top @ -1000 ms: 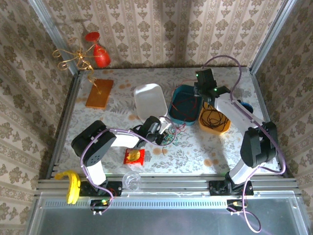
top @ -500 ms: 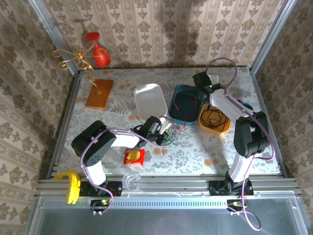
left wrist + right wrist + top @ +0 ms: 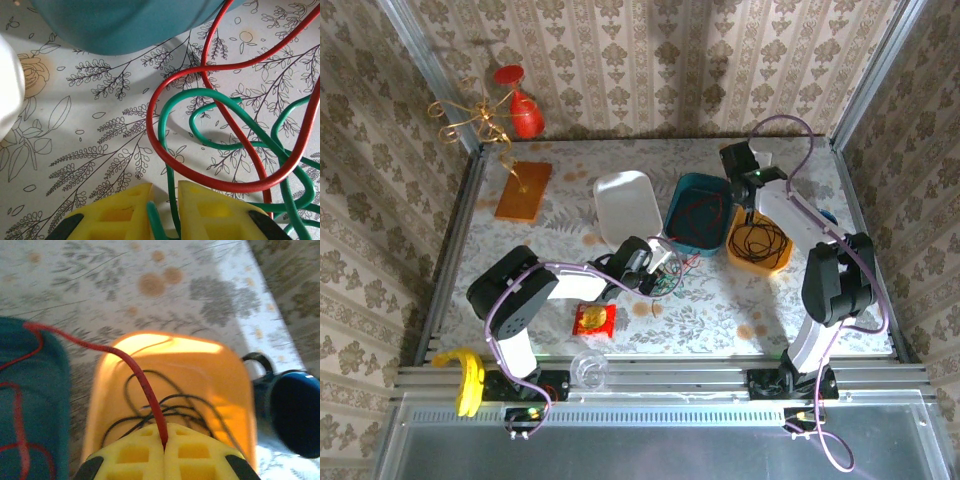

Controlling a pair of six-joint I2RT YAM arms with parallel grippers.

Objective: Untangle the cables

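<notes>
A floral-patterned bench [image 3: 740,300] seen from above, with two robot arms mounted at its near edge. The left arm [image 3: 535,290] reaches low across the middle of the bench. The right arm [image 3: 810,235] stretches toward the far right corner.

At the back of the bench, a white tray [image 3: 625,205] sits just left of a teal bin [image 3: 678,215]. An orange bowl [image 3: 765,266] stands just right of the bin. A flat orange board [image 3: 523,190] lies well apart at the far left. A dark blue mug [image 3: 295,410] stands beside the bowl on its right. A small red and yellow snack packet [image 3: 593,319] lies near the left arm.

The black cable [image 3: 185,405] is coiled inside the orange bowl. The red cable [image 3: 145,385] has loops inside the teal bin, and one strand rises over the bowl. More of it lies on the bench in front of the bin. There it crosses through loops of the green cable [image 3: 200,91], and the two are tangled together.

The right gripper [image 3: 164,447] hangs over the orange bowl, its yellow fingers pressed together and pinching the red cable. The left gripper [image 3: 165,200] sits low on the bench at the tangle, its yellow fingers slightly open with a strand of the green cable lying loose between them.
</notes>
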